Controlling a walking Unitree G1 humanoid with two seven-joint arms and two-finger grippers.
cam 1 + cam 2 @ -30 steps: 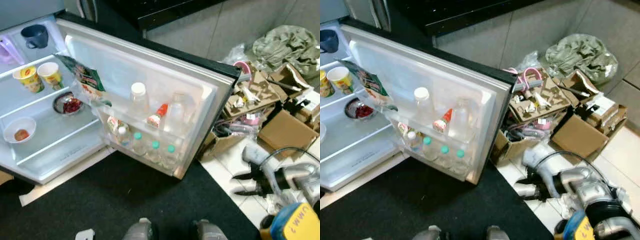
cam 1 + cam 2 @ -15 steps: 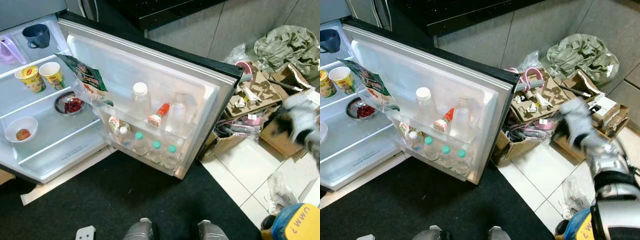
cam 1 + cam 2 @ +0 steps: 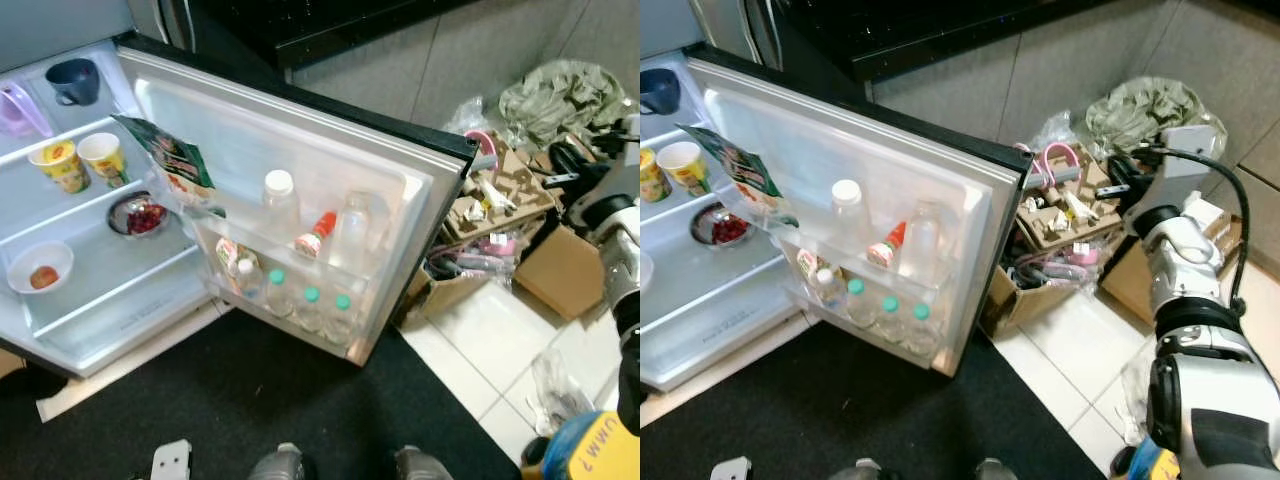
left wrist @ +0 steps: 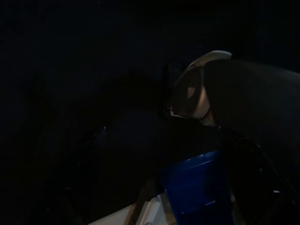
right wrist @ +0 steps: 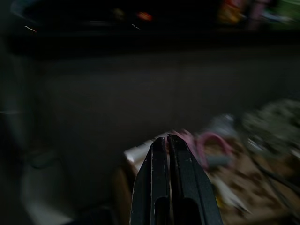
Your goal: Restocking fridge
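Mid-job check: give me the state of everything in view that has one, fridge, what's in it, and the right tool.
Fridge door: swung wide open.
Snack bag: upright in the door rack.
Door bottles: standing upright, caps on.
Red-capped bottle: tilted in the upper rack.
Two cups: upright on a shelf.
White bowl: upright, holding something small.
Right tool: shut, empty, raised over the cardboard boxes.

the fridge door (image 3: 300, 150) is white inside with a black edge. bottles (image 3: 305, 305) in it wear teal caps; one bottle (image 3: 316, 232) has a red cap. cups (image 3: 88, 158) are yellow, a mug (image 3: 70, 78) dark blue, the mat (image 3: 260, 410) black, boxes (image 3: 1070, 215) brown, floor tiles (image 3: 490, 340) white.
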